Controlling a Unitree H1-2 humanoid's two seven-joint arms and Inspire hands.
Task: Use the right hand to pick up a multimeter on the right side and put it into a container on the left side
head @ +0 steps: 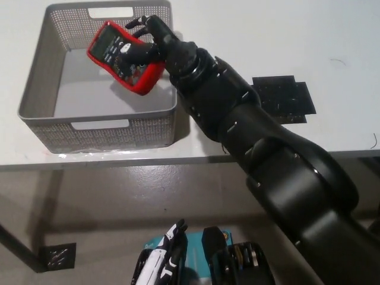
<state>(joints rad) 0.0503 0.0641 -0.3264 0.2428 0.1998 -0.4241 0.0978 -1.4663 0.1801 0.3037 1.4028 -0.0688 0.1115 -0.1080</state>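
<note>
My black right hand [148, 41] covers the multimeter's [122, 56] right edge; my white left hand [160, 261] is cut off at the bottom.

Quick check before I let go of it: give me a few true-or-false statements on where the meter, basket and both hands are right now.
1. The right hand holds the multimeter. True.
2. The multimeter is over the basket. True.
3. The multimeter is yellow. False: its casing is red.
4. The left hand is inside the basket. False: it hangs low, below the table edge.
5. A black mat lies right of the basket. True.
</note>
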